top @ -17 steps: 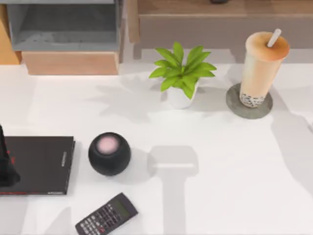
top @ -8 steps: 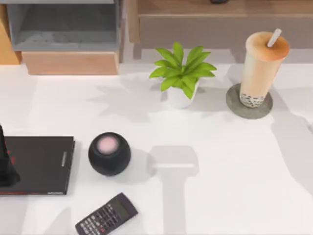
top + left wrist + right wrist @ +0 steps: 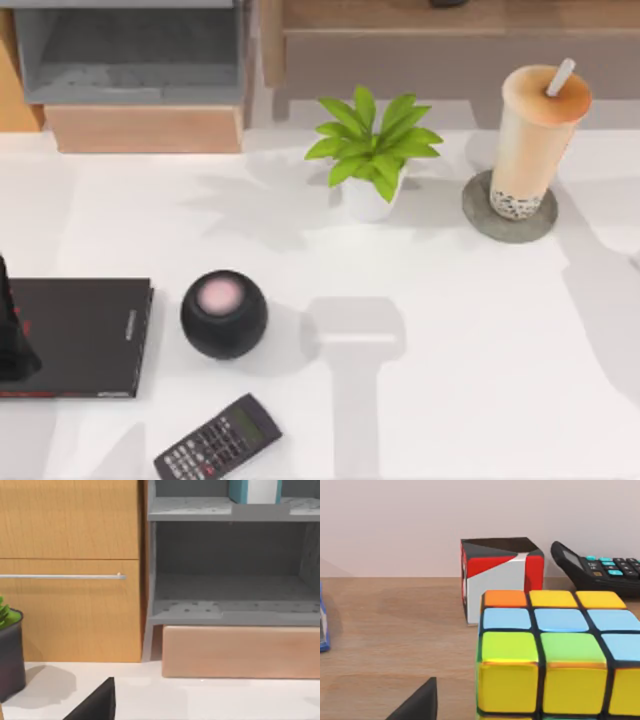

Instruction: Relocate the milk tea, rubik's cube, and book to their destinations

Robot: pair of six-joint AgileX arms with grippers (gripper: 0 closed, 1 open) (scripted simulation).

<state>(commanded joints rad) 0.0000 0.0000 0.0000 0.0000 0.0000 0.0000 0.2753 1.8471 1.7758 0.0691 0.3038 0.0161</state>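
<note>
Presently, item by item:

Milk tea (image 3: 538,130): upright on a round grey coaster (image 3: 478,215) at the table's (image 3: 450,380) back right, straw up. It looks parked at its destination, the coaster being a natural landing spot, though that is a judgement.

Cube (image 3: 555,652): seen close in the right wrist view, resting on a wooden surface (image 3: 395,640), its orange, yellow, blue and green tiles facing the camera. A red, white and black box (image 3: 497,577) stands just behind it, and a black calculator (image 3: 600,572) lies beside that. The camera sits low and very near the cube, which suggests the right arm is either at the point of setting it down or just letting go; whether that claw is apart or together I cannot tell.

Book (image 3: 252,490): teal cover and white page edges, upright on the upper level of a grey shelf (image 3: 230,610) in the left wrist view, so it reads as already shelved.

Left arm (image 3: 12,340): a dark shape at the table's left edge, over a thin black book (image 3: 90,335). Its claw state cannot be told either.

Other stock on the table: a round black speaker (image 3: 224,314) beside the black book, a second calculator (image 3: 217,440) near the front edge, and a potted plant (image 3: 370,155) at the back centre.
</note>
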